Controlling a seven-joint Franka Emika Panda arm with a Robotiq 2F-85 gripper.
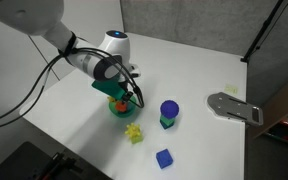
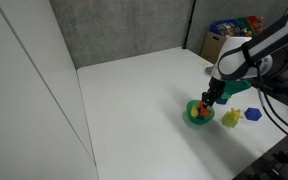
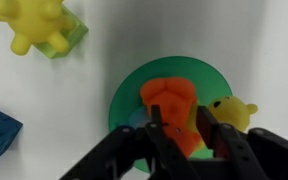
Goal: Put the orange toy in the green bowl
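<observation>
The orange toy (image 3: 169, 100) is between my gripper's fingers (image 3: 181, 130), over the inside of the green bowl (image 3: 129, 95). The gripper is opening and points down at the bowl. I cannot tell whether the toy touches the bowl's floor. In both exterior views the gripper (image 1: 121, 97) (image 2: 208, 98) hangs right above the bowl (image 1: 119, 110) (image 2: 197, 118), and a bit of the orange toy (image 2: 196, 110) shows inside the rim.
A yellow-green lumpy toy (image 3: 39, 25) (image 1: 135, 133) lies near the bowl. A small yellow bear figure (image 3: 236, 112) sits against the bowl's rim. A blue round-topped thing on a green base (image 1: 169, 112), a blue cube (image 1: 164, 158) and a grey flat object (image 1: 234, 105) stand further off.
</observation>
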